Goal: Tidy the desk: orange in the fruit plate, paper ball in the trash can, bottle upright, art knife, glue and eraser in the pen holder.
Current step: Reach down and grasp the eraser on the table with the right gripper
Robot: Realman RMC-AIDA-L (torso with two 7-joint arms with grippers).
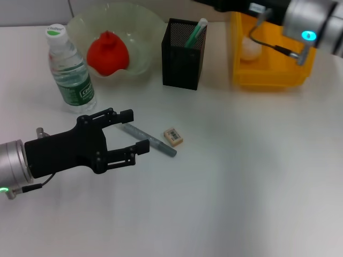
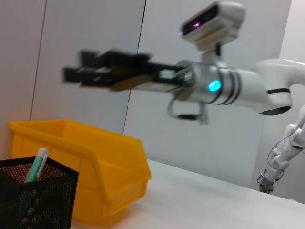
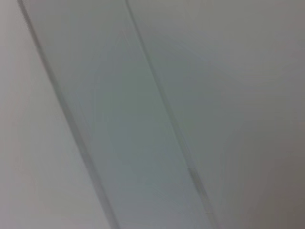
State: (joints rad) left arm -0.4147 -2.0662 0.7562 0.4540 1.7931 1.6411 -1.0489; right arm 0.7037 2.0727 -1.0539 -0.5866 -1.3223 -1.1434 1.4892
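Starting at the left: the left hand (image 1: pixel 127 132) hangs low over the desk (image 1: pixel 246 176), fingers spread wide and empty, aimed at the art knife (image 1: pixel 151 140) lying flat, eraser (image 1: pixel 173 136) beside it. Behind, the bottle (image 1: pixel 71 69) stands upright, orange (image 1: pixel 107 52) in the fruit plate (image 1: pixel 140 32). Pen holder (image 1: pixel 184 53) holds the glue (image 1: pixel 195 32). Far right, the right hand (image 2: pixel 90 71) hovers above the trash can (image 1: pixel 270 75), where the paper ball (image 1: pixel 250 48) sits; its grip is opening.

Bottle (image 1: pixel 71 69) label print and eraser (image 1: pixel 173 136) marking both unreadable.
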